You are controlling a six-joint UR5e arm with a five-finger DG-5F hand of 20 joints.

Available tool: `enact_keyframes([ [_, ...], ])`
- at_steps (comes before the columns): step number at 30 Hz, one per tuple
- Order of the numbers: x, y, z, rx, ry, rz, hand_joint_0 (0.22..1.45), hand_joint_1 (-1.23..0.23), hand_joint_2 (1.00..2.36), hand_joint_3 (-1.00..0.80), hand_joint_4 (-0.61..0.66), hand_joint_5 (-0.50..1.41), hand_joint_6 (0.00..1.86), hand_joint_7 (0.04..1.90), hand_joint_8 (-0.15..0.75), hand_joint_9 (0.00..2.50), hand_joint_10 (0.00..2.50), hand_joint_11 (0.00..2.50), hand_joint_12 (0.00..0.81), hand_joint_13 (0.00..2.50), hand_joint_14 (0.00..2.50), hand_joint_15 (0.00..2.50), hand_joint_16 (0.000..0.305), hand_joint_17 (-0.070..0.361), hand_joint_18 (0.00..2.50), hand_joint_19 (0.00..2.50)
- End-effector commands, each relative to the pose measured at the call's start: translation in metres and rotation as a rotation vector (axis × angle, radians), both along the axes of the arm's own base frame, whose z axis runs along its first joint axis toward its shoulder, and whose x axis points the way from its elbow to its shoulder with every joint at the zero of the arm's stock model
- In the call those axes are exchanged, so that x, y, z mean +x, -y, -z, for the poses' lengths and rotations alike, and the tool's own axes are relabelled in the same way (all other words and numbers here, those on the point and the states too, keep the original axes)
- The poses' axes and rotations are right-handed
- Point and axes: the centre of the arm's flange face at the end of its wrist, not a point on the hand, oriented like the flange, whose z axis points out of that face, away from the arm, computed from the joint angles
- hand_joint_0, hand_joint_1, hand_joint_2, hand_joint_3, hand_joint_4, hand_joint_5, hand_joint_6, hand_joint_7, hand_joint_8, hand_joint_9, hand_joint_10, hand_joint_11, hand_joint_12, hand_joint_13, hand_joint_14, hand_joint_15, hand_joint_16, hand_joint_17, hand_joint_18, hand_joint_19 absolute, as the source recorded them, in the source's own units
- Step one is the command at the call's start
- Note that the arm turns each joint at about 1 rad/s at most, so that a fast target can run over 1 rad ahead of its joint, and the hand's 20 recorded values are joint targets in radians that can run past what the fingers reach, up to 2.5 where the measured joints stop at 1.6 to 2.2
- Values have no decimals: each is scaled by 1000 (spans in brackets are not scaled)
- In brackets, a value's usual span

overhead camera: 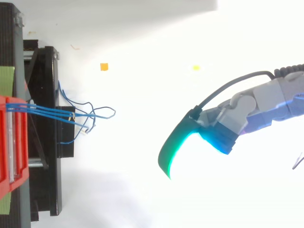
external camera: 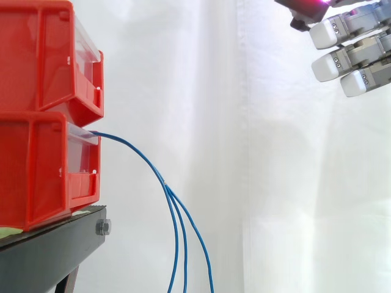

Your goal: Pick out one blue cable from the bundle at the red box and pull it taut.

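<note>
Starting with the blue cables (external camera: 166, 186): poking out the front of the lower red box (external camera: 36, 177), right at its top lip, as one tight bundle. Arcs out and down away from that box, then splits into three strands below it, just off the end of the black stand (external camera: 49, 250), and drops out the bottom edge. All hanging slack. From above, same cables (overhead camera: 50, 112) running straight out from the lower red box across the stand, then going messy just past it in loose loops and kinks.

Stacked right on top of the lower red box: an upper red box (external camera: 43, 55), same kind, front facing the same way. Carrying both: the black stand, bolt head showing on its end under the lower box.

Then the hand (external camera: 360, 27). Well apart from the lower red box on the cable side, and up about level with the upper box. Open, fingers (external camera: 330, 64) pretty much straight and pointing back toward the box, gripping nothing, well clear of the cables. From above, hand (overhead camera: 232, 116) glowing cyan and green, again far out from the box.

Also spotted a tiny orange scrap (overhead camera: 104, 67) out beyond the stand from the box, plus white curtain (external camera: 256, 171) behind it all
</note>
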Motion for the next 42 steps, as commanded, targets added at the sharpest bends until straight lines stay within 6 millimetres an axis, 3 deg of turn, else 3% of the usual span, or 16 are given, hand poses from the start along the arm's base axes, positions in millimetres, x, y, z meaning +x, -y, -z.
enact_keyframes([
  [1, 0, 0, 0, 0, 1, 0, 516, -572, 1000, -500, 135, -215, 501, 632, 217, 453, 3, 93, 318, 365, 3, 85, 56, 127, 201, 309],
  [20, -7, 0, 6, -10, -64, -6, 526, -550, 1001, -485, 169, -202, 501, 646, 228, 466, 4, 103, 324, 376, 3, 92, 55, 125, 259, 333],
  [28, -6, -9, 7, -13, -67, -18, 534, -548, 1002, -485, 175, -200, 501, 648, 231, 475, 4, 115, 324, 382, 3, 91, 55, 124, 280, 359],
  [36, 19, -11, 37, -52, -30, 95, 541, -544, 1001, -481, 181, -198, 501, 650, 235, 487, 6, 122, 324, 386, 4, 94, 55, 123, 296, 366],
  [39, 38, -16, 67, -57, -17, 115, 542, -544, 1001, -482, 175, -201, 501, 649, 235, 491, 5, 132, 324, 389, 3, 91, 55, 123, 297, 368],
  [41, 40, -17, 67, -54, 1, 117, 542, -546, 1002, -479, 166, -204, 501, 648, 234, 491, 5, 132, 325, 393, 3, 91, 55, 123, 308, 374],
  [42, 49, -19, 82, -54, 8, 135, 543, -546, 1003, -478, 163, -205, 502, 646, 233, 495, 5, 133, 324, 394, 3, 98, 55, 123, 312, 374],
])
